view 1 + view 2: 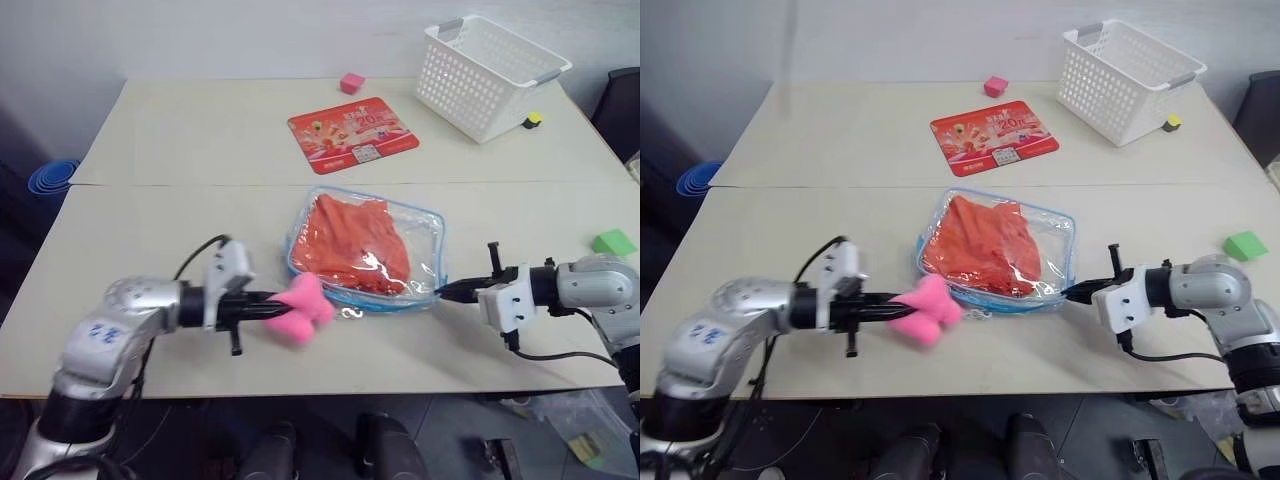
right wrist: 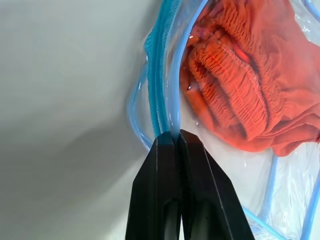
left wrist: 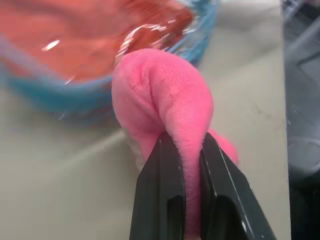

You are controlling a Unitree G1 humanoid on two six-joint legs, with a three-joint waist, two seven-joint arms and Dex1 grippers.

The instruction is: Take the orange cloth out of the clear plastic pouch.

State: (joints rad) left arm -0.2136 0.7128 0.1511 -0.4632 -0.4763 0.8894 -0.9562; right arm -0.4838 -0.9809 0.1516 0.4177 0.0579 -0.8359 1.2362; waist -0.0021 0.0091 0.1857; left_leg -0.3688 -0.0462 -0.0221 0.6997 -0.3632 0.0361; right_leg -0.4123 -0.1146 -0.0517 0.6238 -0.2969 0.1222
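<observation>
The clear plastic pouch (image 1: 424, 228) with light blue zipper edging lies flat at the middle of the near table. The wrinkled orange cloth (image 1: 350, 245) is inside it. My right gripper (image 1: 443, 291) is at the pouch's near right corner, shut on the blue edging (image 2: 157, 75); the right wrist view shows the edging pinched between the fingertips beside the cloth (image 2: 240, 90). My left gripper (image 1: 272, 298) is just left of the pouch's near left corner, shut on a pink plush toy (image 1: 305, 308) that touches the pouch edge. The left wrist view shows the plush (image 3: 160, 95) squeezed between both fingers.
On the far table lie a red printed mat (image 1: 352, 134), a small pink cube (image 1: 351, 83) and a white lattice basket (image 1: 490, 72) with a small yellow object (image 1: 534, 119) beside it. A green block (image 1: 614, 242) sits at the right edge. Blue bowls (image 1: 52, 177) stand off the table's left.
</observation>
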